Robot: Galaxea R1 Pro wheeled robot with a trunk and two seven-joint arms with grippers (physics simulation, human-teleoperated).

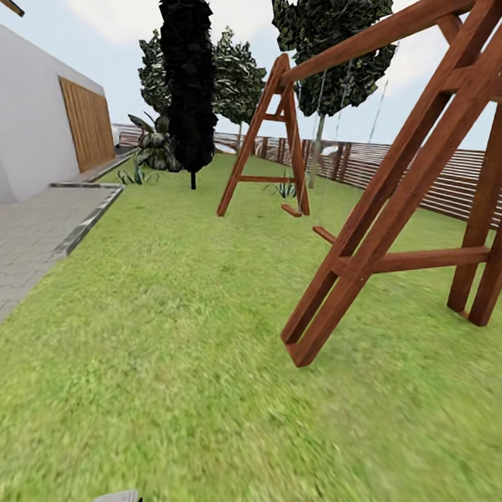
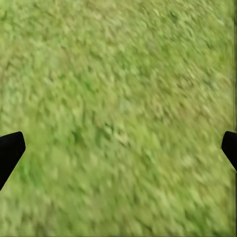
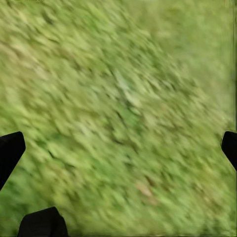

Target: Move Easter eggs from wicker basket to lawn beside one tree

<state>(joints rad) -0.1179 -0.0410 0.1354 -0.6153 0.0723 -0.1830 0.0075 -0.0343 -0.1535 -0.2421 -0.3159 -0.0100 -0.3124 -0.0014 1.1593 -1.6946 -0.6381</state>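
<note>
The Easter eggs and the wicker basket are out of view. The lawn [image 1: 160, 334] stretches ahead as wide, mottled green grass. My left gripper [image 2: 118, 153] is open over bare grass, its black fingertips [image 2: 10, 150] far apart with nothing between them. My right gripper [image 3: 118, 153] is open as well, above blurred grass, and holds nothing. A tree with a thin pale trunk [image 1: 315, 161] stands far back by the fence, behind the swing frame.
A large wooden swing frame [image 1: 392, 202] spans the right half, its near leg planted in the grass. A dark narrow tree [image 1: 187, 70] and a leafy plant [image 1: 155, 147] stand at the back left. A grey paved patio [image 1: 24, 239] and white house wall [image 1: 26, 125] lie left. A slatted fence [image 1: 439, 184] closes the back.
</note>
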